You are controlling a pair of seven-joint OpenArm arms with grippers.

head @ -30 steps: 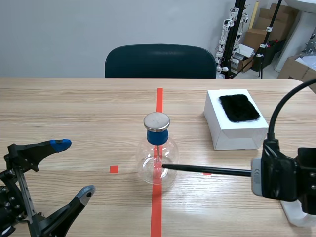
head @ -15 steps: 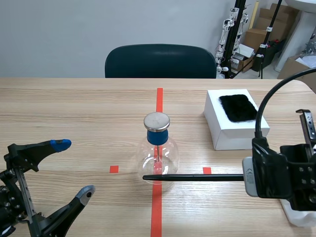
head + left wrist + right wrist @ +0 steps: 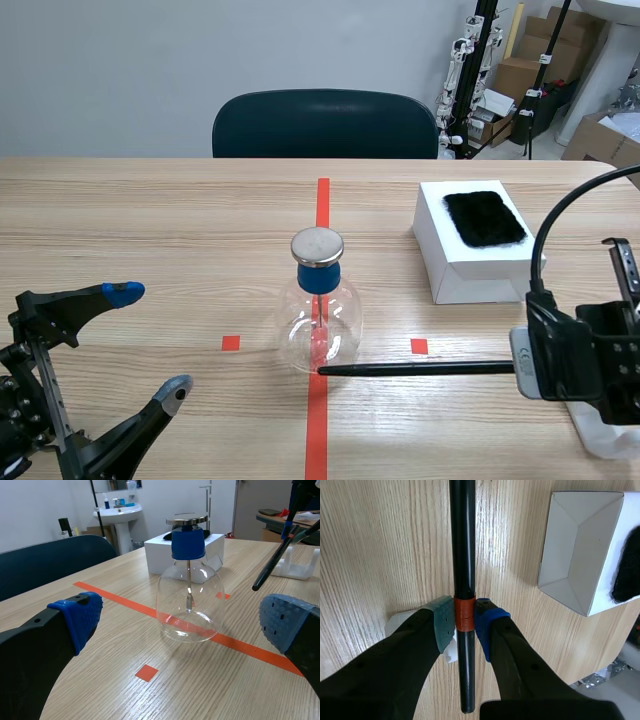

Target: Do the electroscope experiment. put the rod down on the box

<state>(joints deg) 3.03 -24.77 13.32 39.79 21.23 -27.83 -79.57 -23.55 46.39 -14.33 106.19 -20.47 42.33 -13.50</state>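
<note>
A black rod (image 3: 420, 369) lies level above the table at the front right, its tip just in front of the glass electroscope flask (image 3: 320, 325). My right gripper (image 3: 464, 622) is shut on the rod (image 3: 463, 555) at an orange band. The flask (image 3: 189, 600) has a blue stopper and a metal disc on top. A white box (image 3: 474, 250) with a black fur patch (image 3: 484, 217) on it stands behind the right arm; the box (image 3: 585, 550) shows beside the rod in the right wrist view. My left gripper (image 3: 175, 625) stays open at the front left, with the flask ahead of it.
A white stand (image 3: 603, 436) sits under the right arm near the table's front right edge. A dark chair (image 3: 325, 124) stands behind the far side of the table. Cardboard boxes and equipment (image 3: 520, 70) fill the back right of the room.
The rod dipped and swung left across the flask's front, then drew back to the right and sank a little. The left arm has kept still.
</note>
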